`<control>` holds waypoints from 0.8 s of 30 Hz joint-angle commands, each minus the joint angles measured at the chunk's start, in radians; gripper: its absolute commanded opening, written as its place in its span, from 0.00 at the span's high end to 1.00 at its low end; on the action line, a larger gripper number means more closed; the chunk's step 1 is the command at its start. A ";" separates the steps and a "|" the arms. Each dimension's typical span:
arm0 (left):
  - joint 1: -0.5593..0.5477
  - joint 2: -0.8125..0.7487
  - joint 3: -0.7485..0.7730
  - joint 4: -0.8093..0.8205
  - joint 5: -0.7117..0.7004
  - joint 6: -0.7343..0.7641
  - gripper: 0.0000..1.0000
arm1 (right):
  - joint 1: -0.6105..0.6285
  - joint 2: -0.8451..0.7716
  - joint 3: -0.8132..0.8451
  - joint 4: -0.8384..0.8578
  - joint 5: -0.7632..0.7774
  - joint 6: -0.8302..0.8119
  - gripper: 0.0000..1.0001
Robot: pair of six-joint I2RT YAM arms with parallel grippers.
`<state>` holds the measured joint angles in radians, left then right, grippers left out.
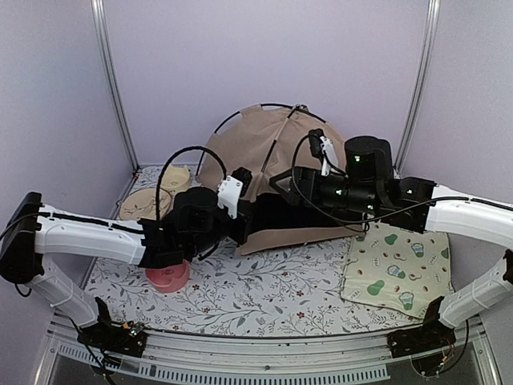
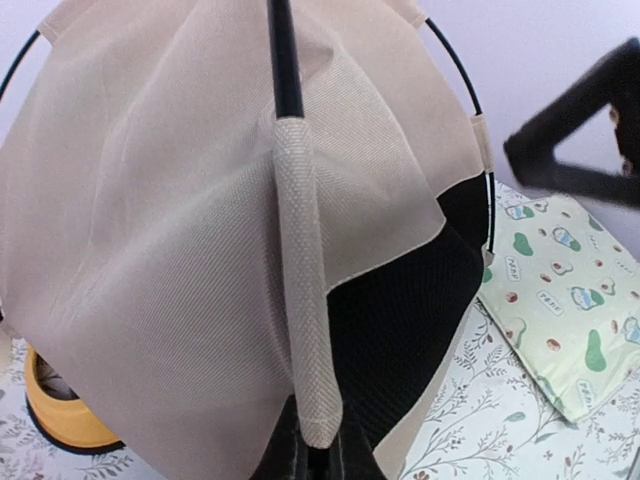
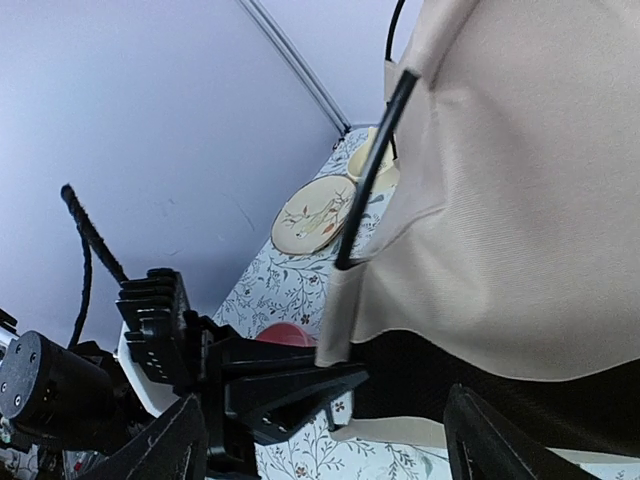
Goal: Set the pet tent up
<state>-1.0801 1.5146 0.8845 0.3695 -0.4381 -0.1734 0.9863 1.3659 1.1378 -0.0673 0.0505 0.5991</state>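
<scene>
The pet tent (image 1: 260, 148) is a big tan fabric dome with thin black poles, standing at the back centre. In the left wrist view a black pole (image 2: 285, 60) runs down into a tan woven sleeve (image 2: 305, 300). The sleeve's lower tip sits pinched in my left gripper (image 2: 320, 458), which is shut on it. The right wrist view shows the same grip from the side, the left gripper (image 3: 290, 385) holding the sleeve end (image 3: 336, 335). My right gripper (image 3: 330, 450) stands wide open just in front of the tent's dark opening (image 3: 500, 375), holding nothing.
A cream mat with green prints (image 1: 397, 269) lies at the right, by the tent. A yellow bowl sits at the back left, with a pink bowl (image 1: 167, 277) under my left arm. Metal frame posts (image 1: 112, 80) stand at the back corners.
</scene>
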 commanded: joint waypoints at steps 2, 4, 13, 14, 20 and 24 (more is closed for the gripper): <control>0.052 -0.150 -0.034 0.098 0.042 0.233 1.00 | -0.076 -0.144 -0.005 -0.082 0.048 -0.115 0.15; 0.084 -0.192 -0.030 0.101 0.105 0.284 1.00 | -0.093 -0.185 0.005 -0.111 0.066 -0.148 0.13; 0.259 -0.296 0.012 0.026 0.346 0.348 1.00 | -0.140 -0.325 0.014 -0.229 0.163 -0.260 0.10; 0.276 -0.302 0.016 0.021 0.362 0.347 1.00 | -0.146 -0.336 0.011 -0.237 0.167 -0.265 0.09; 0.361 -0.331 0.032 0.009 0.467 0.329 1.00 | -0.163 -0.410 0.003 -0.272 0.185 -0.275 0.09; 0.418 -0.328 0.041 0.009 0.545 0.305 1.00 | -0.162 -0.441 0.000 -0.274 0.181 -0.278 0.09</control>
<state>-0.7197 1.2175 0.8688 0.3077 -0.0017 0.1566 0.8299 0.9627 1.1370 -0.3202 0.2085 0.3412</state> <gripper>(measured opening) 0.034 0.908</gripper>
